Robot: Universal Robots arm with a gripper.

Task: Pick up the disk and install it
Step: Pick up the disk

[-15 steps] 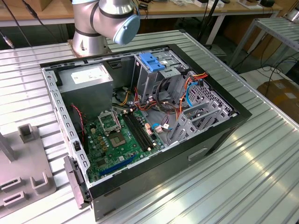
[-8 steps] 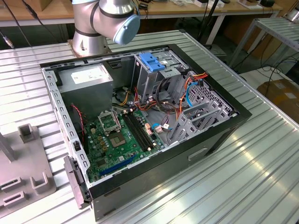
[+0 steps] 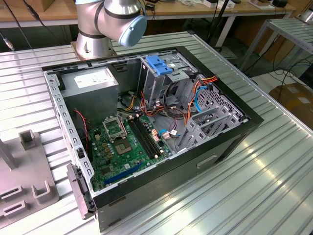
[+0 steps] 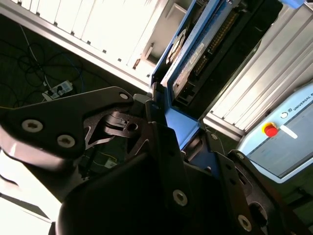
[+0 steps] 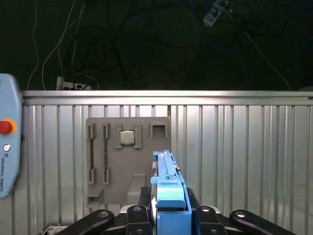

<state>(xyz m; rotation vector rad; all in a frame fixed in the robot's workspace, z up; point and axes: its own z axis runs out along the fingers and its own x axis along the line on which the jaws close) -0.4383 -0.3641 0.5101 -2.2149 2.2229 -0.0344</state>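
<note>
Gripper: we see the gripper (image 5: 168, 208) closed narrow on the disk (image 5: 166, 169), with a black finger on each side of its blue edge.
Disk: it is held edge-on, lifted off the table (image 5: 244, 161), near the grey tray (image 5: 128, 161).
Risk, slip: we judge the hold to be on thin plastic at one end, so a jolt could twist the disk in the jaws.
Risk, entry: a tilted disk could catch on the cage (image 3: 156, 83) walls and jam.
Risk, snag: the loose cables (image 3: 205, 88) could be caught and pulled by the disk or the fingers.
Around: in the exterior view the open case (image 3: 230, 139) sits at centre. Within it the cage is at 12 o'clock, the grey box (image 3: 90, 90) at 10, the board (image 3: 127, 142) at 7 and the cables at 2.
In the way: the blue latch (image 3: 159, 63) sits on top of the cage, and wires crowd its 3 o'clock side.
Beside: a pendant (image 5: 7, 142) lies on the table, well apart from the tray.
</note>
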